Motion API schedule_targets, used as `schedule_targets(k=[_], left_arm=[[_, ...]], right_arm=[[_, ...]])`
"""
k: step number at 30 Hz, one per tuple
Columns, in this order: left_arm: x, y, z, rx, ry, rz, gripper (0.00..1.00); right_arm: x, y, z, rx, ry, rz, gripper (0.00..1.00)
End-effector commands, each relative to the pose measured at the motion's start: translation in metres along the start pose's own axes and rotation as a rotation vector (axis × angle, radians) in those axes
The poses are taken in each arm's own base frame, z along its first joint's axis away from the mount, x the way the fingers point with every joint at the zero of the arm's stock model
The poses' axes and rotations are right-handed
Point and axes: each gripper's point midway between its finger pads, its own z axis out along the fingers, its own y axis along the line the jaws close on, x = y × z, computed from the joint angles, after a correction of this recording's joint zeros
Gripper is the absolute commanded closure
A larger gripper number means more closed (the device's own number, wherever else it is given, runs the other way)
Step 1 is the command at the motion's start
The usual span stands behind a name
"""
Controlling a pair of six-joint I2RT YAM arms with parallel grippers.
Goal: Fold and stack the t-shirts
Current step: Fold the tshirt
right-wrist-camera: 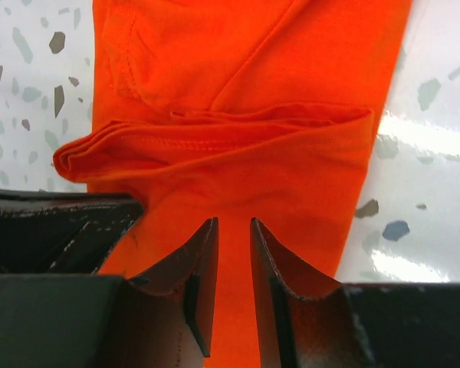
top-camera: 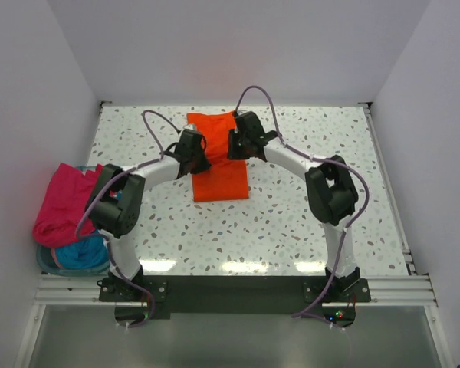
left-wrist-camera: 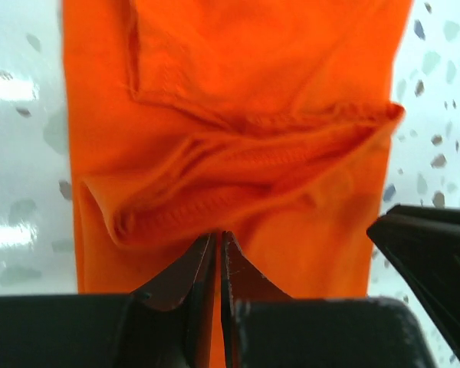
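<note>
The orange t-shirt (top-camera: 221, 178) lies in a long folded strip at the table's middle. My left gripper (top-camera: 195, 152) is over its left edge. In the left wrist view the jaws (left-wrist-camera: 218, 234) are closed to a thin slit at a puckered fold of the orange cloth (left-wrist-camera: 253, 138), holding nothing. My right gripper (top-camera: 239, 144) is over the strip's right side. In the right wrist view its jaws (right-wrist-camera: 234, 222) stand slightly apart above flat orange cloth (right-wrist-camera: 291, 69), holding nothing. A magenta-pink t-shirt (top-camera: 65, 201) and teal-blue cloth (top-camera: 83, 253) lie at the left.
The pale blue tub (top-camera: 49, 264) stands at the table's left edge under the pink and teal cloth. The speckled tabletop (top-camera: 314, 222) is ringed by white walls. Each gripper's black body shows at the edge of the other's wrist view.
</note>
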Motion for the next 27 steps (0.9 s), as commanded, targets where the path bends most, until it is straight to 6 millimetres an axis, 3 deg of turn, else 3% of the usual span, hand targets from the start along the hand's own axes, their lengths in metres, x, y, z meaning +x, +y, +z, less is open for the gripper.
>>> schedule_targets(k=[1,5,6,8,16,21,24,27], left_arm=[[-0.037,0.002,0.018,0.018,-0.041,-0.031,0.89],[-0.070,0.018,0.034,0.027,-0.078,-0.060,0.86],[-0.065,0.021,0.041,0.032,-0.043,-0.061,0.87],[-0.075,0.018,0.046,0.049,-0.051,-0.056,0.85],[-0.057,0.034,0.066,0.009,0.003,-0.066,0.83],[-0.059,0.040,0.057,0.002,-0.013,-0.081,0.84],[-0.073,0.032,0.046,0.026,-0.044,-0.070,0.85],[-0.092,0.015,0.028,0.088,-0.094,-0.044,0.80]], right_arm=[[-0.021,0.015,0.011,-0.069,-0.027,0.013,0.73],[-0.020,0.006,0.031,-0.064,0.000,0.025,0.73],[-0.025,0.006,0.032,-0.064,-0.004,0.029,0.73],[-0.026,-0.003,0.040,-0.055,0.002,0.048,0.73],[-0.018,-0.046,0.066,-0.016,0.053,0.142,0.72],[-0.014,-0.061,0.066,-0.011,0.076,0.185,0.72],[-0.024,-0.056,0.056,-0.035,0.053,0.184,0.69],[-0.048,-0.045,0.032,-0.062,0.005,0.163,0.64]])
